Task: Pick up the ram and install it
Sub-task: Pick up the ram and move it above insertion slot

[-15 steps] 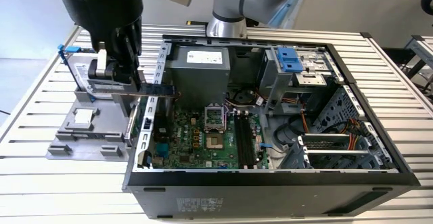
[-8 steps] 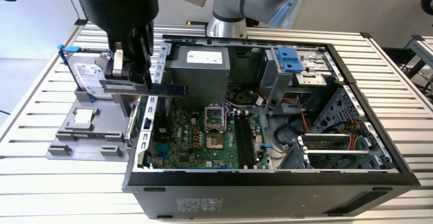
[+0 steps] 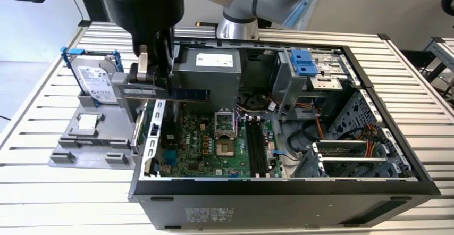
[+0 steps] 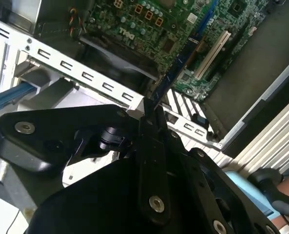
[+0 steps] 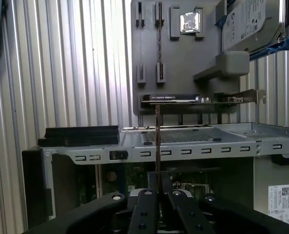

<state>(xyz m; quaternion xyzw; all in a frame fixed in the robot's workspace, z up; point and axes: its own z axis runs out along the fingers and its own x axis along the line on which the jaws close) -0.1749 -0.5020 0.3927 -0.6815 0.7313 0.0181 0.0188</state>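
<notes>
Jaws clamp the ram above the case; in the exterior view the slots lie at its four o'clock. A square, level grip looks vital.

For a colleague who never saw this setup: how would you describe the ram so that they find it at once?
Look at the computer case on the slatted table. Over its wall on the exterior view's left, the gripper holds the ram: a thin, dark blue stick, not boxy and silver like the hard drive nearby.
</notes>
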